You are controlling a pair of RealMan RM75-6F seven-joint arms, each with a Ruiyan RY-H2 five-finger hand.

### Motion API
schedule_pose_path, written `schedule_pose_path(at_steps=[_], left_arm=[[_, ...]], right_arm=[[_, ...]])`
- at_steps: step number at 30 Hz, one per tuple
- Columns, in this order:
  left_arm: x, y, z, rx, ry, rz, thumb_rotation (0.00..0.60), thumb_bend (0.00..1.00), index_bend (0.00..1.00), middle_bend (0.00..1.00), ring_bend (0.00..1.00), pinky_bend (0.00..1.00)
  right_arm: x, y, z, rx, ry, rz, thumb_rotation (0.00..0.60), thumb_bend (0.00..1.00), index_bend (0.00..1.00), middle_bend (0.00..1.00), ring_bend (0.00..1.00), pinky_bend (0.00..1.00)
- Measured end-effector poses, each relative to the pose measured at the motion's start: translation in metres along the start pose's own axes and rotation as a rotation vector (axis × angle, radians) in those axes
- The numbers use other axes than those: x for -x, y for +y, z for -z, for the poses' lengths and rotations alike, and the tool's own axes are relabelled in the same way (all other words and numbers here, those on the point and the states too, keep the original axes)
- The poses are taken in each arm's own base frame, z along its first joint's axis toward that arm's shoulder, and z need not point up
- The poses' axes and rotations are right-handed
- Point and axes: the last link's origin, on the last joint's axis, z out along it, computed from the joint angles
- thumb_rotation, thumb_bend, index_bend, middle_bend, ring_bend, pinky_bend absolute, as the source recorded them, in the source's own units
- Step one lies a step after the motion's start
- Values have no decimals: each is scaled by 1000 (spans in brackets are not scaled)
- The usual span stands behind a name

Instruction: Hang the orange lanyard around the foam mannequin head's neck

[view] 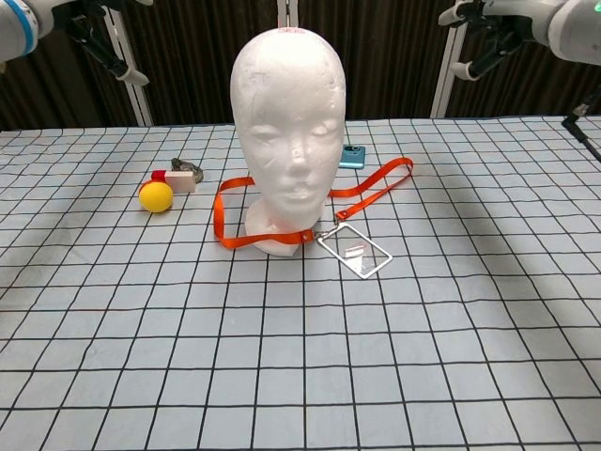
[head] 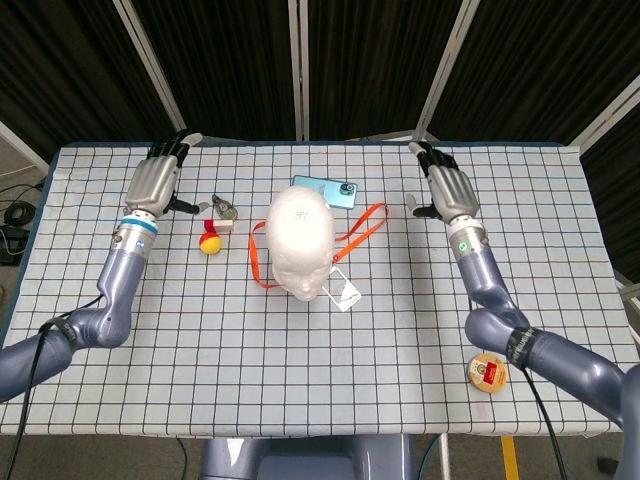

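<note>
The white foam mannequin head (head: pixel 300 240) (view: pixel 286 132) stands upright mid-table. The orange lanyard (head: pixel 258 258) (view: pixel 222 218) lies looped around its neck and base, slack on the cloth. One side bulges out to the left and the other trails off to the back right (view: pixel 377 182). Its clear badge holder (head: pixel 343 293) (view: pixel 355 252) lies flat in front of the base. My left hand (head: pixel 155 185) (view: pixel 105 47) hovers at the far left with fingers spread, holding nothing. My right hand (head: pixel 450 190) (view: pixel 488 28) hovers at the far right, fingers apart and empty.
A yellow ball (head: pixel 210 244) (view: pixel 156 195), a small red and white block (view: pixel 173 179) and a metal clip (head: pixel 225 209) lie left of the head. A teal phone (head: pixel 325 192) lies behind it. A round tin (head: pixel 486 372) sits near the front right edge.
</note>
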Motion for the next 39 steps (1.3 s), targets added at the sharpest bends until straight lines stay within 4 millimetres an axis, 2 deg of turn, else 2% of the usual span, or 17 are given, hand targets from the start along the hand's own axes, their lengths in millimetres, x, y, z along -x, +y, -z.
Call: schedule_pose_path(at_steps=[4,7,12,16,19,22,25,28,36,39], left_arm=[[-10,-14,31,4,28,-79,600,0,0,0,0,0],[-14,-24,53,-5,36,-123,600,0,0,0,0,0],[-18,-45,102,-57,53,-200,600,0,0,0,0,0],[-18,-62,155,-137,44,-242,600,0,0,0,0,0],[-19,-76,189,-205,31,-282,600,0,0,0,0,0],[-20,-86,213,-252,38,-309,600,0,0,0,0,0],[-17,-91,228,-268,29,-326,600,0,0,0,0,0],[-15,-93,235,-266,23,-328,600,0,0,0,0,0],[-11,-97,238,-254,-8,-314,600,0,0,0,0,0],[-11,-101,236,-262,-16,-311,600,0,0,0,0,0]], right_arm=[[-1,20,36,-13,-52,58,600,857,102,24,0,0],[-3,37,63,-16,-82,115,600,976,122,32,0,0],[10,51,94,-49,-151,159,600,1000,143,27,0,0],[26,54,113,-105,-216,180,600,1000,147,32,0,0],[43,53,123,-150,-269,165,600,1000,165,53,0,0],[63,48,128,-198,-307,163,600,1000,181,79,0,0],[82,40,128,-240,-332,171,600,1000,185,91,0,0],[101,30,126,-274,-355,178,600,1000,186,96,5,8],[153,-1,115,-350,-415,204,600,1000,171,100,47,29],[164,-9,111,-354,-417,208,600,1000,171,109,57,29]])
